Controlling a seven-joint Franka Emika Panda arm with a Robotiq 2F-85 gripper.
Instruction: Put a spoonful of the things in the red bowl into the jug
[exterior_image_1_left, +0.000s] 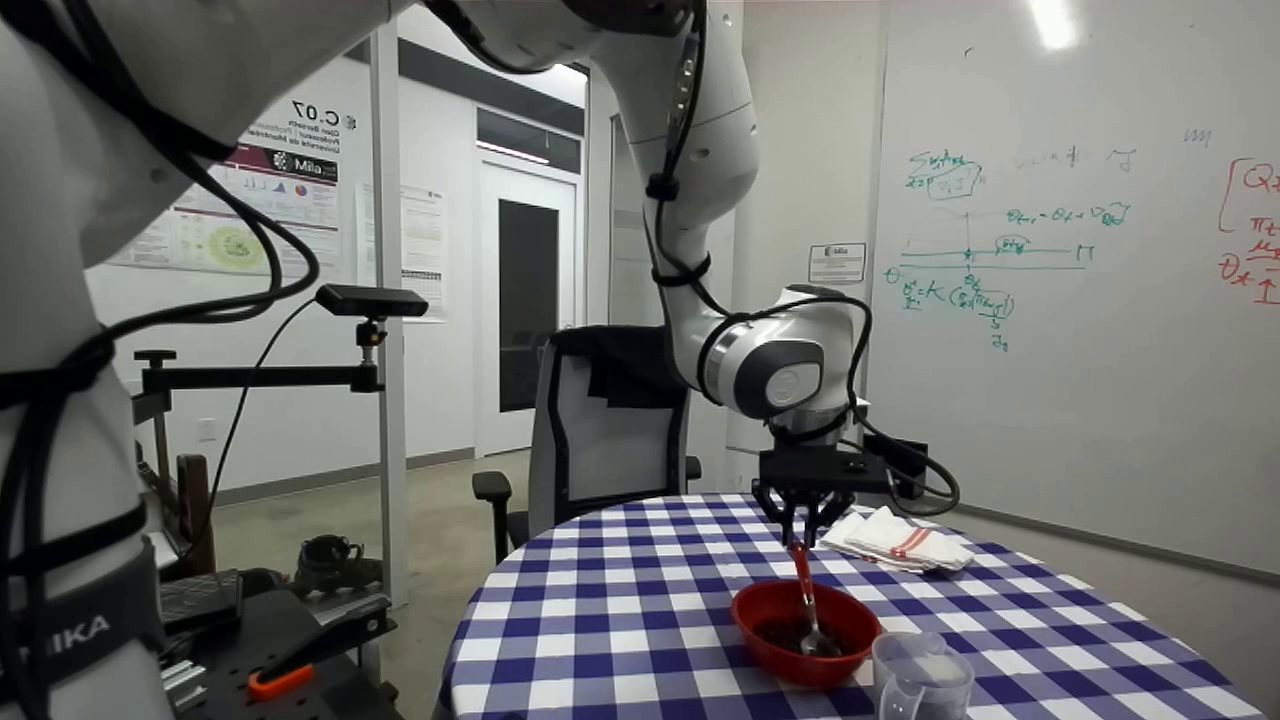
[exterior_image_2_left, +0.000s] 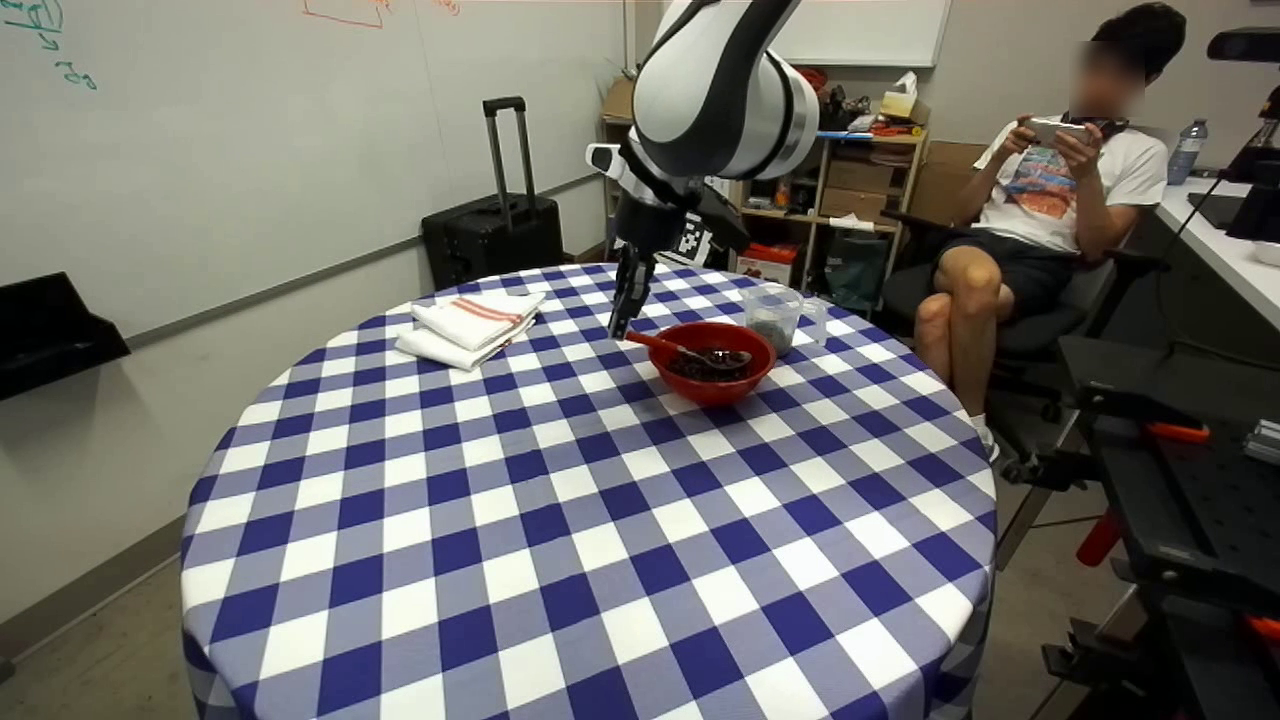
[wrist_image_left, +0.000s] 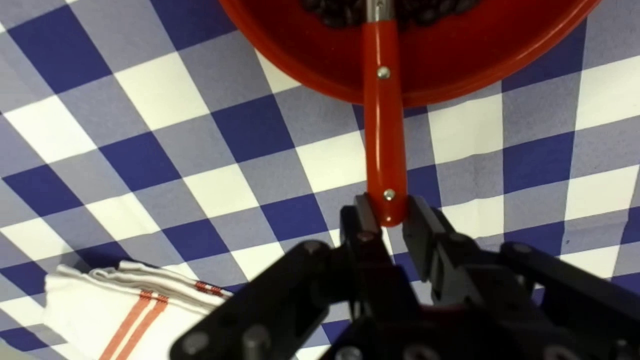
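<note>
The pincer (wrist_image_left: 387, 211) clasps the spoon (wrist_image_left: 384, 112) by its handle's end; its head is inside the red bowl (exterior_image_1_left: 770, 655) of dark beans (exterior_image_2_left: 692, 368), the jug (exterior_image_2_left: 778, 310) just beside. Held so far back, a loaded spoon could twist; beans would spill.

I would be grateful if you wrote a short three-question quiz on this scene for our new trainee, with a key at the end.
1. True or false: The jug stands beside the red bowl, apart from the folded white cloths.

2. Multiple choice: Which part of the spoon does the gripper hold?
A. Its metal scoop
B. Its metal neck
C. The end of its red handle

3. Short answer: In both exterior views, where is the spoon's scoop?

Key: 1. True. 2. C. 3. Inside the red bowl, with the dark contents.
</note>
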